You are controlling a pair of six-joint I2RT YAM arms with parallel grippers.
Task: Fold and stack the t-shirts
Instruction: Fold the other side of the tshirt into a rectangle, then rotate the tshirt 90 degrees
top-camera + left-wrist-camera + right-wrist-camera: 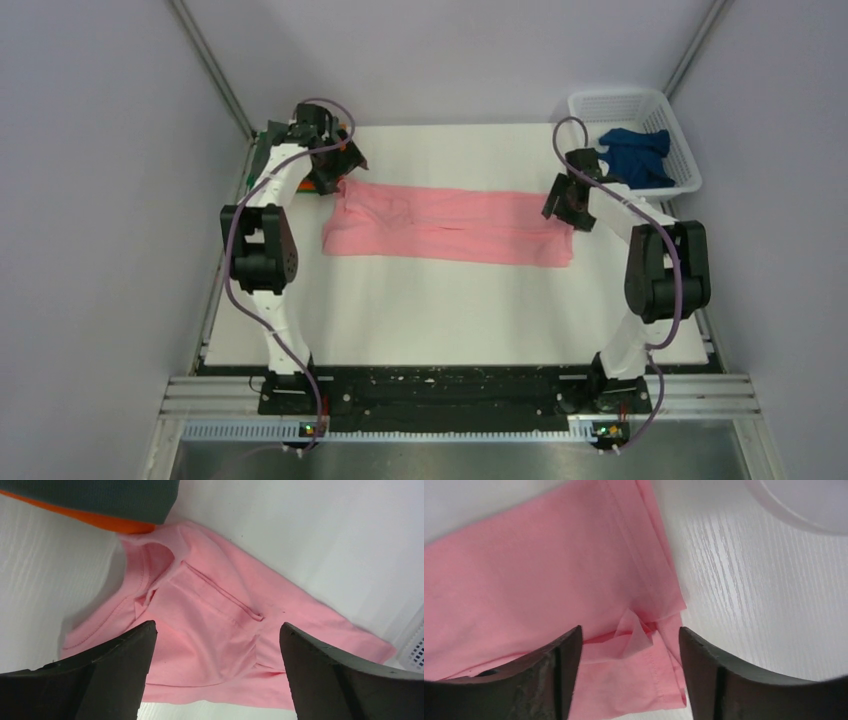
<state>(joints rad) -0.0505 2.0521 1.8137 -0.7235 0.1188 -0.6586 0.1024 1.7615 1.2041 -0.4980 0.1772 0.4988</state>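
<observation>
A stack of t-shirts sits at the table's [450,320] far left corner, a dark grey t-shirt [100,495] with an orange t-shirt [100,521] showing along its edge. Just beside them the left gripper [217,630] hangs over the collar end of the light pink t-shirt [450,222], jaws wide apart and holding nothing. The pink shirt lies flat as a long narrow band across the table's middle. Over its hem end, the right gripper [630,632] also has its jaws apart and is empty. At the far right, a navy blue t-shirt [635,155] lies crumpled in the white basket [620,97].
</observation>
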